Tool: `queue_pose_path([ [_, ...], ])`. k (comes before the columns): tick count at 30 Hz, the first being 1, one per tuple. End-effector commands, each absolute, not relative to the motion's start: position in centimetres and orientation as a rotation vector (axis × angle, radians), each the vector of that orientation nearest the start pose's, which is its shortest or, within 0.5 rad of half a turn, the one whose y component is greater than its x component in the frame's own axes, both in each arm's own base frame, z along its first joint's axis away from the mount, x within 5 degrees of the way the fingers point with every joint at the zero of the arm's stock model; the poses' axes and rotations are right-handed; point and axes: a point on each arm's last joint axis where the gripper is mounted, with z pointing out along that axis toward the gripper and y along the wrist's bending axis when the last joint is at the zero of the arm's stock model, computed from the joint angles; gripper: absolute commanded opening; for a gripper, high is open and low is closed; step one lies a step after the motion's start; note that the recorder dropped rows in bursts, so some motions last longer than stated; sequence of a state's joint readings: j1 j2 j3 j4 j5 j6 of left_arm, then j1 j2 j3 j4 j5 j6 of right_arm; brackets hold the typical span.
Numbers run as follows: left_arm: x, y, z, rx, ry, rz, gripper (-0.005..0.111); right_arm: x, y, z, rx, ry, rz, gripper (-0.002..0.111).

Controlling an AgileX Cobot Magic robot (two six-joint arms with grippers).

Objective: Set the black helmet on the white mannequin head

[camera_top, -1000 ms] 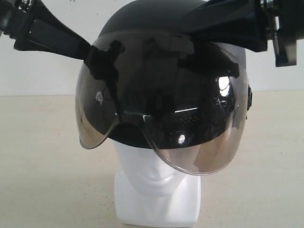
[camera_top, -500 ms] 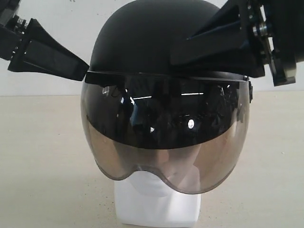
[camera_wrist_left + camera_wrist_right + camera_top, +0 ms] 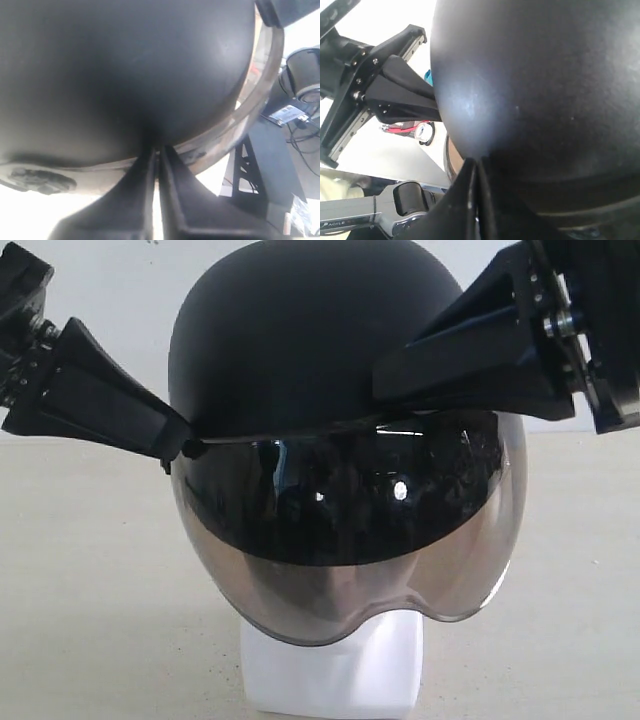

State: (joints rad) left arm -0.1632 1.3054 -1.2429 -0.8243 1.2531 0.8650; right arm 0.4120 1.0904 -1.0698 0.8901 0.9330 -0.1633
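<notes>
1. The step in hand looks like the seating of the helmet. Both grippers hold it over the head, low enough that the face is covered. I judge the task nearly done. The next move calls for a small, level lowering until the shell rests on the crown, then both grippers opening together and drawing outward without dragging the rim sideways.
2. The left gripper (image 3: 156,150) is closed to a thin bright slit. Its fingertips meet at the lower edge of the black helmet (image 3: 300,340). In the exterior view its wedge comes in from the left edge of the frame and touches the helmet where shell and visor (image 3: 350,540) join. It appears clamped on that rim, though the shell hides the nip itself.
3. The right gripper (image 3: 476,162) is equally narrow, its fingers all but together against the shell's edge. In the exterior view it reaches in from the upper right and overlaps the helmet just above the visor. I take it to be pinching the rim there.
4. The helmet fills the upper centre of the exterior view, dome up. Its smoky visor hangs down in front, and the visor's line tilts a little, lower on the left of the frame.
5. The white mannequin head (image 3: 335,675) stands at the bottom centre, directly beneath the helmet. Only its squarish lower part shows clear below the visor, and a dim face shape shows through the tint.
6. Whether the lining touches the crown yet cannot be told.
7. The head stands on a pale table (image 3: 90,590).
</notes>
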Motion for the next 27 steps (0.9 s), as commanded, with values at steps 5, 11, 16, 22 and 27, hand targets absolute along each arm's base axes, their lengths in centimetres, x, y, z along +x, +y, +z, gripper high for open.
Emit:
queue_pose_path([
  [5, 23.5, -10.9, 36.9, 1.034, 2.18, -0.894, 0.004, 18.1, 13.0, 35.8, -0.334, 2.421, 0.986, 0.0],
  [11, 23.5, -10.9, 36.8, 1.04, 2.18, -0.888, 0.004, 18.1, 12.9, 34.3, -0.311, 2.453, 0.962, 0.0],
  [16, 23.5, -10.9, 36.8, 1.043, 2.182, -0.881, 0.004, 18.3, 12.6, 33.3, -0.303, 2.471, 0.902, 0.0],
  [22, 23.2, -10.8, 37.1, 1.067, 2.155, -0.865, 0.004, 17.9, 12.3, 34.4, -0.284, 2.392, 0.913, 0.0],
  [27, 22.6, -10.6, 37.6, 1.084, 2.137, -0.828, 0.004, 16.9, 11.9, 36.6, -0.289, 2.306, 0.932, 0.0],
])
